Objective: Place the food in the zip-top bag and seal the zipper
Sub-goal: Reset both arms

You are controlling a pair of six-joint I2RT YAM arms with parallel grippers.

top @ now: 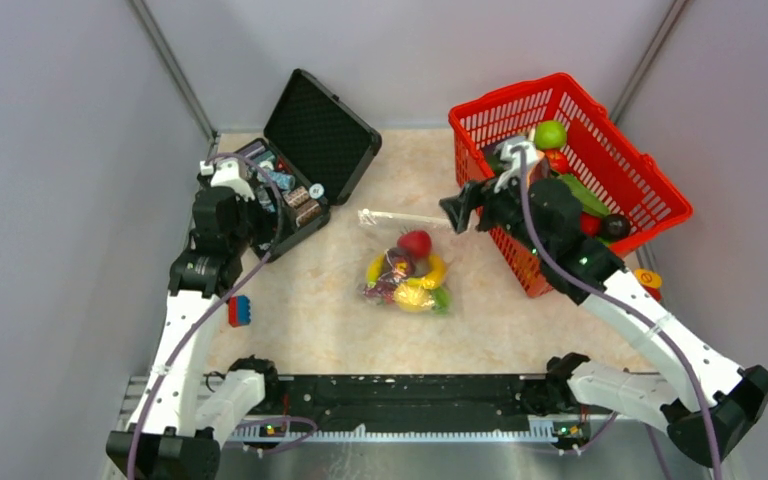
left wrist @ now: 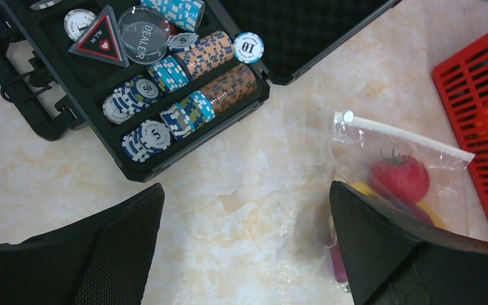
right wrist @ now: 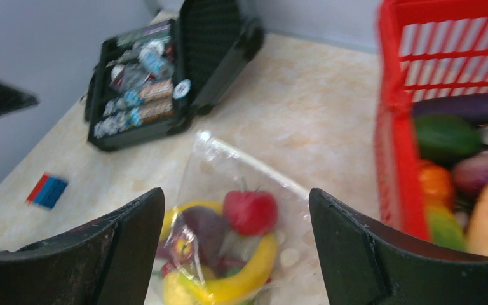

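Bag lies mid worktop with food inside, and its zipper is at the far edge; I can't tell if it's sealed. More produce sits in the basket on the right, so I judge loading maybe unfinished and sealing left. My left pincer hangs apart and empty near the case, and my right pincer is apart and empty by the zipper's right end.

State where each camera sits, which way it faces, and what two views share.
Top external: above and behind, looking down on the table; left arm and right arm show.
Left wrist: on the left arm, looking down at the chip case and zip-top bag; open left gripper shows.
Right wrist: on the right arm, looking over the bag towards the case, red basket at right; open right gripper shows.
Shared: bag and case.
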